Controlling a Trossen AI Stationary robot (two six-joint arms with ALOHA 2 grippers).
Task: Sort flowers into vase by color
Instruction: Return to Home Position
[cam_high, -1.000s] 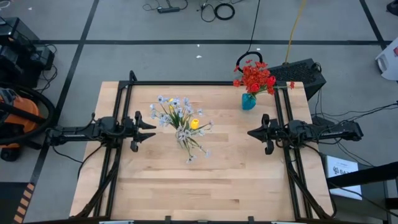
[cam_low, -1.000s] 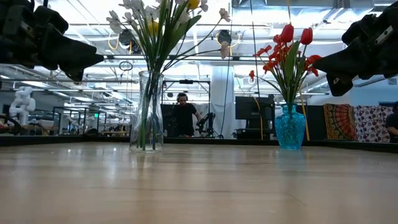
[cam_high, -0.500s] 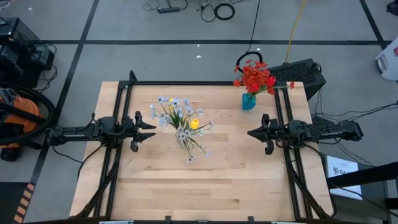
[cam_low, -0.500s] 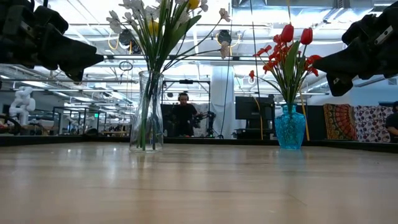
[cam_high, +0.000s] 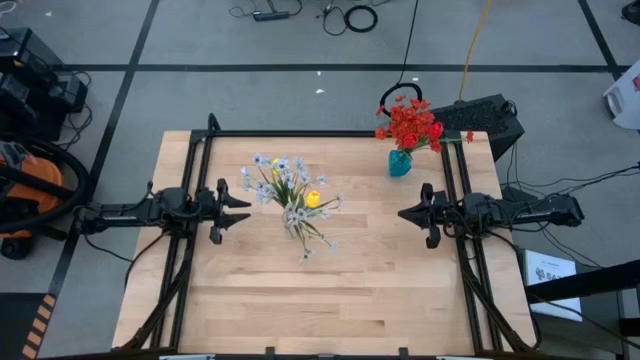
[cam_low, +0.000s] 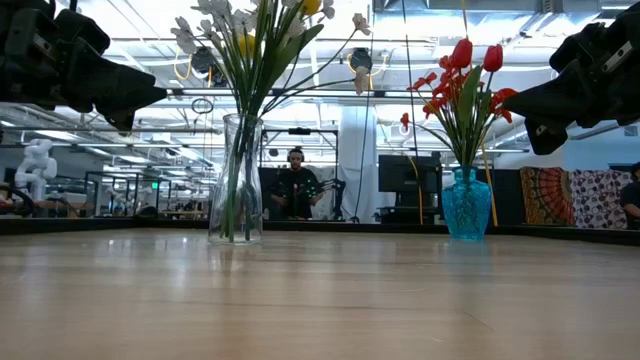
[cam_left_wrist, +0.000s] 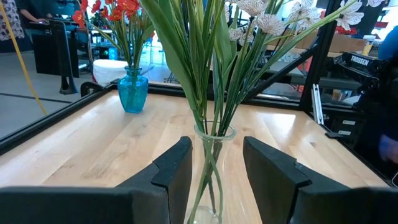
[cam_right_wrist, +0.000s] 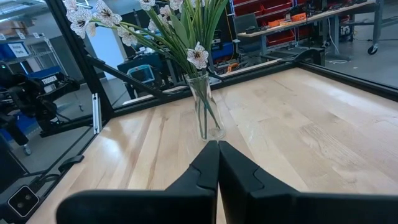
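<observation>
**Both grippers empty, flowers in two vases**

My left gripper (cam_left_wrist: 216, 148) hangs empty with its fingers spread, to the left of the clear vase (cam_low: 237, 180) and apart from it. My right gripper (cam_right_wrist: 217, 148), fingers pressed together on nothing, hangs farther off on that vase's right. White flowers (cam_high: 272, 172) and two yellow flowers (cam_high: 312, 199) stand in the clear vase. The blue vase (cam_high: 400, 163), behind it and to its right, holds the red flowers (cam_high: 412, 124).
</observation>
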